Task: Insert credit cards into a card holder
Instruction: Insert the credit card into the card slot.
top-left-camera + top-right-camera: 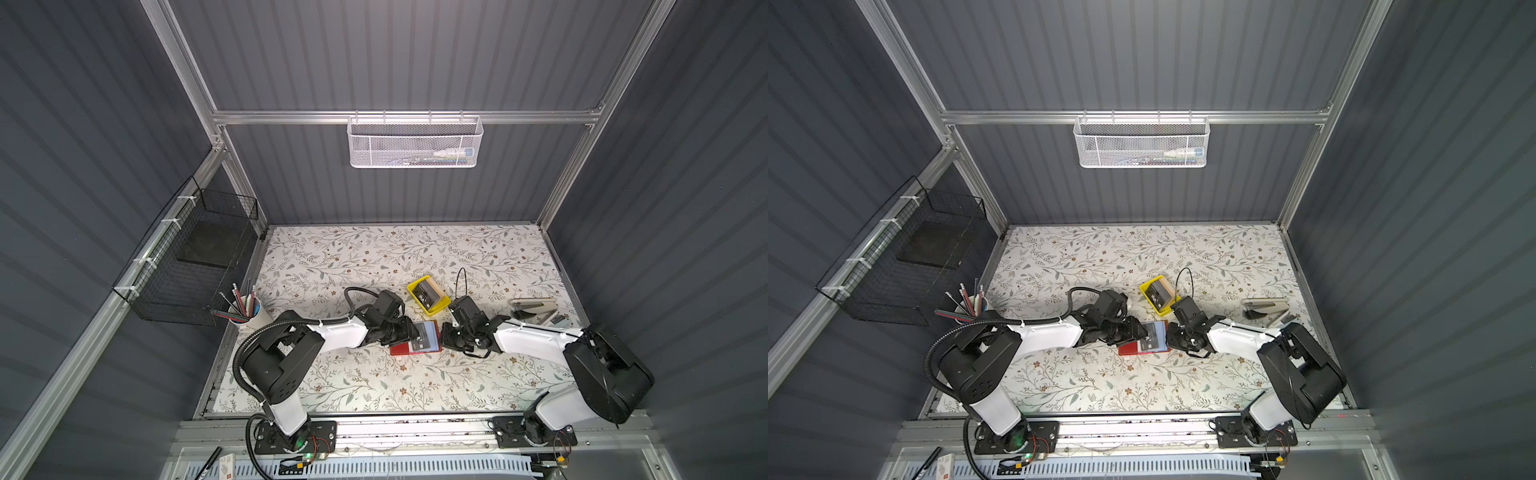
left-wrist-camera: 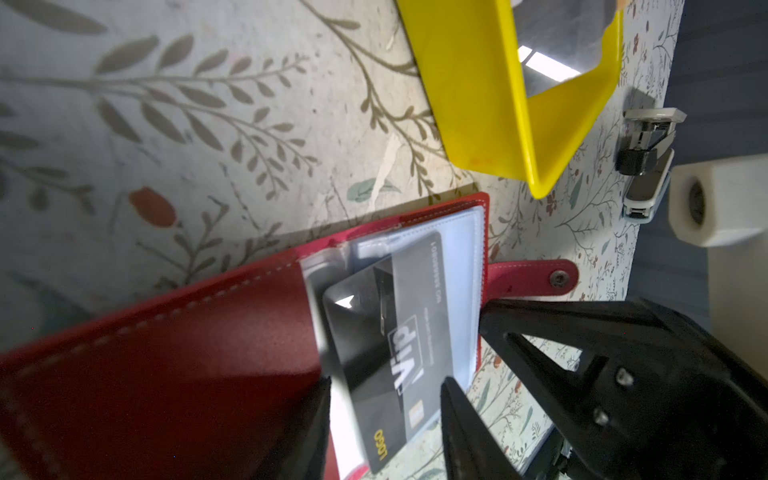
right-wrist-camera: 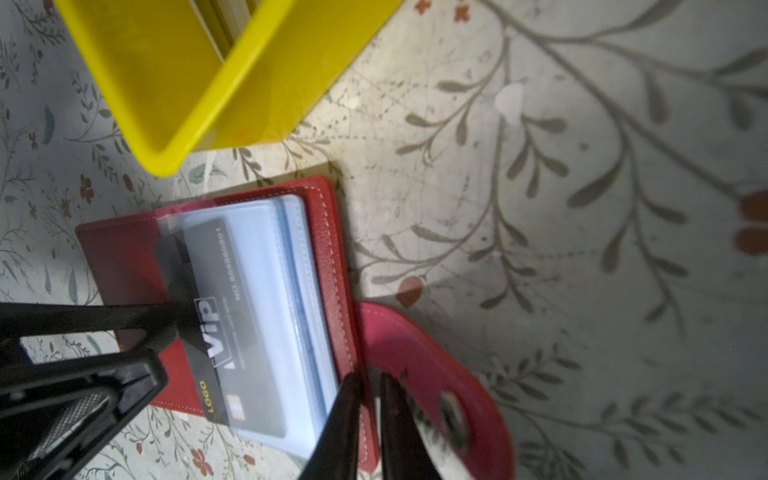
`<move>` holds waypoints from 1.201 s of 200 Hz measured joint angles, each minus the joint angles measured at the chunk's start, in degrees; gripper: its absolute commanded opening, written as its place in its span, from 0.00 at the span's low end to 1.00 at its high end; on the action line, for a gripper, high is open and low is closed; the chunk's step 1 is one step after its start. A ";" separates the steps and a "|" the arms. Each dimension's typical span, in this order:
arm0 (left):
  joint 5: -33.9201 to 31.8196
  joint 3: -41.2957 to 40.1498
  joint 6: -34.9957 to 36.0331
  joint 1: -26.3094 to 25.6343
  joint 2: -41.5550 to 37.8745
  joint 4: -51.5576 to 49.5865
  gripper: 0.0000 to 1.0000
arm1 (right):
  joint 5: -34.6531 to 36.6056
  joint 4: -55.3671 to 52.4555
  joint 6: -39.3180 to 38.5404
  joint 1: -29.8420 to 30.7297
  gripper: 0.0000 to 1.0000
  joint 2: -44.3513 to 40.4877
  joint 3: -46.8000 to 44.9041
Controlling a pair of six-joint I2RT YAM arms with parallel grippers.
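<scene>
The table [image 1: 374, 257] carries the open red card holder [image 1: 400, 350] at lower centre in both top views, between the two grippers. The yellow tray [image 1: 417, 286] with further credit cards [image 1: 428, 296] stands just above it.

The holder is soft and light, so it will likely slide or fold unless it is pinned. Take it by the stitched cover edge near the snap strap [image 2: 532, 277].

The Vip card [image 2: 386, 332] lies partly inside a clear sleeve [image 2: 461, 257]. It is thin, stiff and slick, so hold it by its long edges.

The left gripper [image 2: 386, 380] stands about half open. Its fingers [image 2: 316, 432] flank those edges and appear to clamp the card. The right gripper [image 3: 370, 380] is nearly closed, pinching the holder's cover edge.
</scene>
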 measured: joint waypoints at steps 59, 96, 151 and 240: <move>0.46 1.27 0.00 -0.04 1.31 0.07 0.45 | -0.15 0.11 -0.17 0.02 0.14 0.09 -0.02; 1.84 1.92 -0.13 -0.07 1.73 0.50 0.45 | -0.33 0.55 -0.20 0.02 0.14 0.31 -0.02; 2.69 1.92 -0.46 -0.07 2.03 1.20 0.44 | -0.37 0.59 -0.20 0.02 0.14 0.35 0.02; 3.74 1.97 -0.46 -0.85 2.08 2.12 0.44 | -0.61 0.94 -0.24 0.02 0.14 0.76 0.24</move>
